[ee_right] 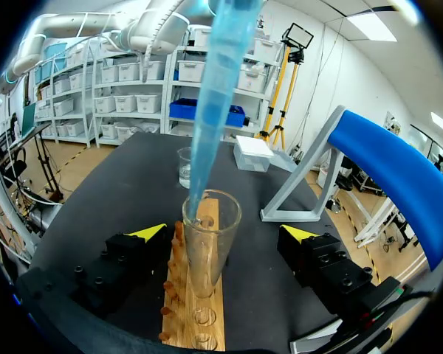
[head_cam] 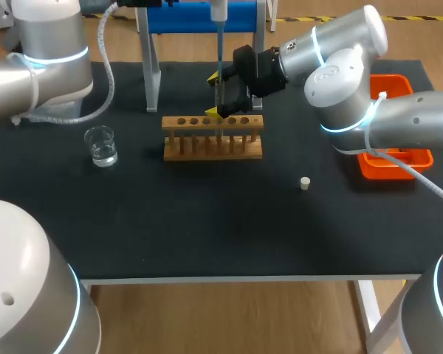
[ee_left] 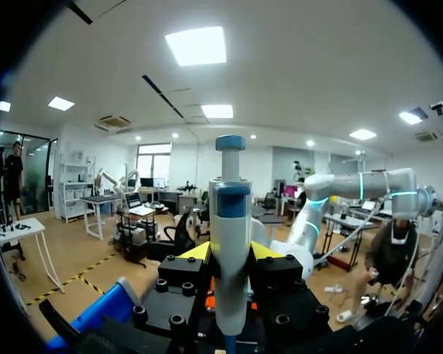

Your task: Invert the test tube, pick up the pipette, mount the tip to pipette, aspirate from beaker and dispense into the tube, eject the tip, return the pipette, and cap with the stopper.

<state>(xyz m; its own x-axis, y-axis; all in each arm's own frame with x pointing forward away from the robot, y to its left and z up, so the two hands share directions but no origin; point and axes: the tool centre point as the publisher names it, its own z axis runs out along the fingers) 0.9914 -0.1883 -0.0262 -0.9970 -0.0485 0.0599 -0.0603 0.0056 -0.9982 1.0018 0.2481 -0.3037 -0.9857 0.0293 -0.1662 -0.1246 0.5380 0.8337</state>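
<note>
Pipette in left gripper — tip at test tube mouth, above rack.

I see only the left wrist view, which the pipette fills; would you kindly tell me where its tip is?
Observer: In the right wrist view, the tip reaches into the mouth of the tube.
Operator: Thank you. Where does the tube stand?
Observer: It stands upright in the rack.
Operator: Is anything holding it there?
Observer: No. The right gripper is open, with one finger on each side of the tube and both clear of it.
</note>
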